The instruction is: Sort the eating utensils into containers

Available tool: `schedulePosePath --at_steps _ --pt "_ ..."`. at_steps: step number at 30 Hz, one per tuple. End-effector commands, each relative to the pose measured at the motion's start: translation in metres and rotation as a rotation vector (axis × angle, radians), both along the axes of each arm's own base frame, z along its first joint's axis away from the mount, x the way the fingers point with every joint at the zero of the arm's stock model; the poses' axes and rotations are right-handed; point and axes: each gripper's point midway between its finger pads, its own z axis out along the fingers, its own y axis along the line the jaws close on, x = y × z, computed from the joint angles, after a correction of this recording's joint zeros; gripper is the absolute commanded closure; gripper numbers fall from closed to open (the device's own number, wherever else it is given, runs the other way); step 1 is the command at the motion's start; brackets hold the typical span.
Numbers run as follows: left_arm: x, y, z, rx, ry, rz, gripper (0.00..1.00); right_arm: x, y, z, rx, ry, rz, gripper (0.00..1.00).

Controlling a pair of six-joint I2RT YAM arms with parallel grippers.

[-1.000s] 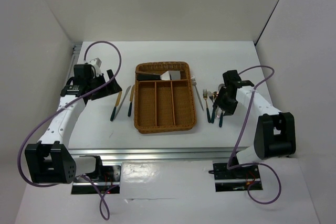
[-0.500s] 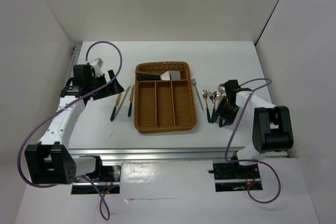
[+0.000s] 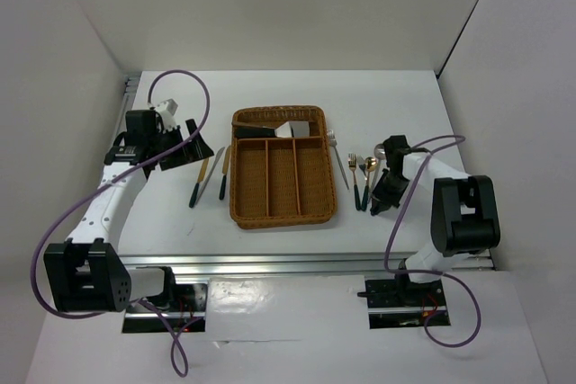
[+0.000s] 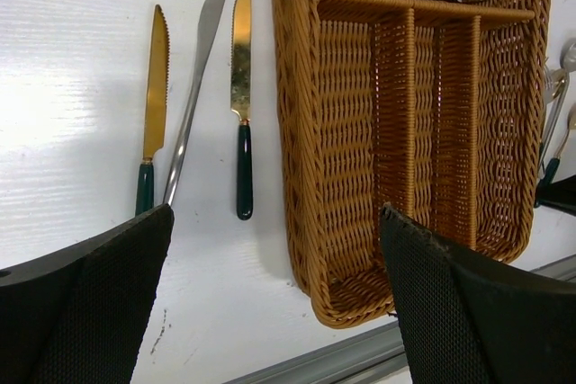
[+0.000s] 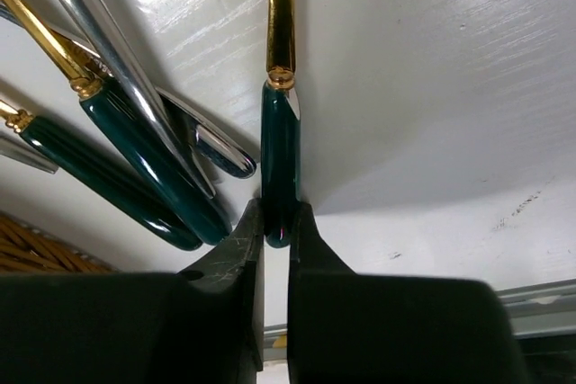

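Right claw (image 5: 276,219) has closed on a gold-necked, dark-green-handled utensil (image 5: 279,155).

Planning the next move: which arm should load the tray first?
Right. The right hand is shut on a green-handled gold utensil near the wicker tray; the left hand hangs open over the knives, holding nothing.

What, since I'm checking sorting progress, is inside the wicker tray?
In the wicker tray, the crosswise slot holds the wide silver server; the three long slots show only bare weave. Anything under the server is covered.
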Motion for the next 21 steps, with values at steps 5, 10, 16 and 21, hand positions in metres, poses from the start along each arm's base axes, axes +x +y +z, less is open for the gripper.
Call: schedulePosePath --at_steps 5,10,16,21 --pt "0.004 -0.004 0.006 -0.001 -0.048 -0.064 0.0 0.019 -0.009 0.044 -0.057 -0.06 -0.023 1.0" --pt "0.006 0.001 0.005 0.004 -0.038 -0.045 0.0 0.052 0.008 0.13 -0.073 -0.246 0.071 1.0" --pt "0.008 0.004 -0.01 -0.061 0.023 -0.037 0.0 0.086 0.079 0.208 0.031 -0.468 0.345 1.0" --pt "0.009 0.012 -0.014 -0.056 0.042 -0.011 0.0 0.083 0.151 0.196 0.13 -0.471 0.581 1.0"
